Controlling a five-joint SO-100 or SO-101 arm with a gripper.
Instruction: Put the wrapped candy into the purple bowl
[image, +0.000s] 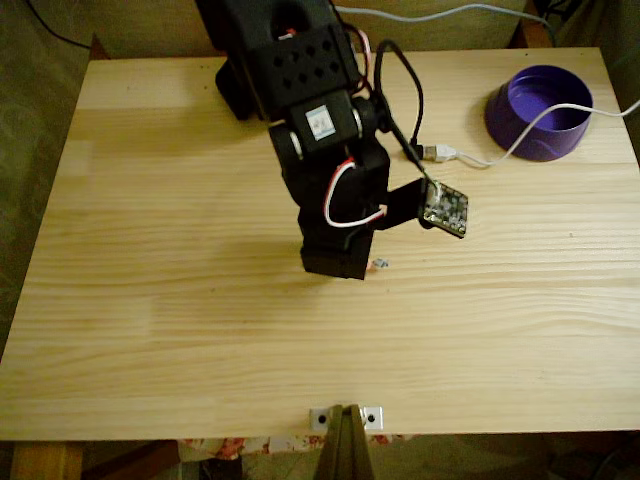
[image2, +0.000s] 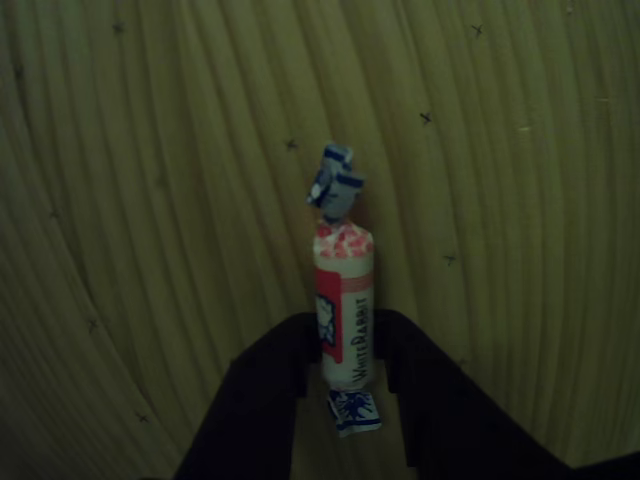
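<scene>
Candy (image2: 344, 312) lies on the wooden surface (image2: 150, 200), its lower half between the two dark fingers (image2: 262, 385) of the pincer (image2: 345, 365), which press its sides. In the fixed view the arm (image: 330, 190) hides most of it mid-surface; the bowl (image: 540, 112) stands well apart at the far right corner, a white cable (image: 520, 140) draped across it.

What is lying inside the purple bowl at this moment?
In the fixed view, the purple bowl shows only its bare purple inside. A white cable crosses over its rim. Its near wall hides part of the bottom.
</scene>
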